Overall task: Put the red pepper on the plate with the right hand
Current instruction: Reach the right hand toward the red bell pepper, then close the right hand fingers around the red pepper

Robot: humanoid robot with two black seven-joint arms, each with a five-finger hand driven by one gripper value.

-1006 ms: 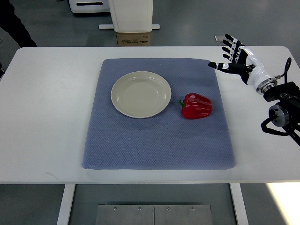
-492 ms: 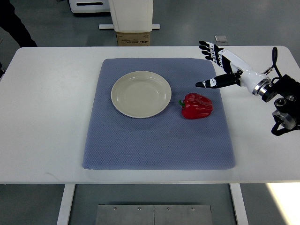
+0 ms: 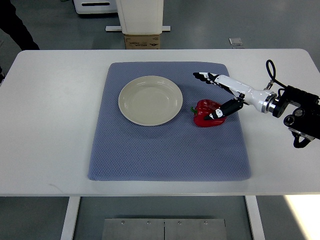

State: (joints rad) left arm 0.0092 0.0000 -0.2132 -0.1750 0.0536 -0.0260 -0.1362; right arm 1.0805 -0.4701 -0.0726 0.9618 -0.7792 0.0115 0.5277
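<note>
Right hand (image 3: 216,97) spread open over the red pepper (image 3: 207,114), thumb at its near side, nothing gripped, pepper lying on the mat (image 3: 165,150) just right of the empty plate (image 3: 150,100).

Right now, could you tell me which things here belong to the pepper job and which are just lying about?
Job: red pepper, plate, right hand, open over the pepper.
Lying about: blue mat, cardboard box, white table.

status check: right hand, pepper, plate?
Right robot hand open, straddling the red pepper, thumb at its near side, no grasp yet. Pepper on blue mat, right of plate. Plate empty, path clear.
</note>
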